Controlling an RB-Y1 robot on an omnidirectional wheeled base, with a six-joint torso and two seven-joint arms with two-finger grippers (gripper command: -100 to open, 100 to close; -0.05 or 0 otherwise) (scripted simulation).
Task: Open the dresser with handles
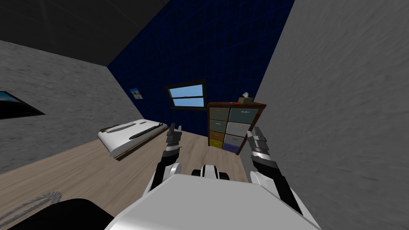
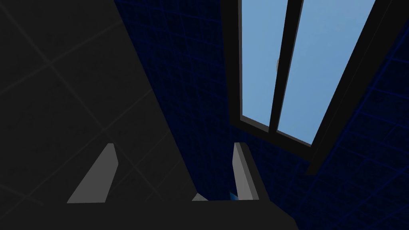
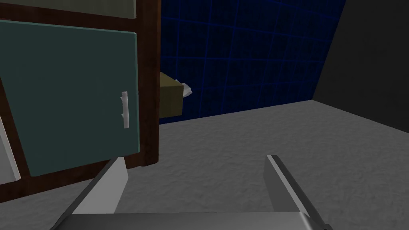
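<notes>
The dresser [image 1: 233,125] stands ahead of us on the wood floor [image 1: 80,167], in the corner where the dark blue wall [image 1: 207,48] meets the grey wall [image 1: 339,119] on our right. It has a dark brown frame and two columns of fronts in several colours: teal and grey-green at the top, yellow and blue at the bottom. A box [image 1: 245,99] sits on its top.

Our right gripper [image 1: 257,133] is raised in front of us, close to the grey wall and apart from the dresser. In the right wrist view the right gripper [image 3: 195,163] has its fingers [image 3: 281,179] spread wide with nothing between them. Beyond them is the teal front [image 3: 72,96], which looks shut in the frame [image 3: 151,80], with its small white handle [image 3: 125,110] near the frame's edge. The handle lies off to the side of one finger, not in line with the gap. The box [image 3: 171,98] shows past the frame.

Our left gripper [image 1: 175,128] is held up ahead of the chest, well apart from the dresser. In the left wrist view the left gripper [image 2: 175,149] is also fully spread and holds nothing.

A bed [image 1: 132,135] lies on our left, under a small picture on the blue wall
</notes>
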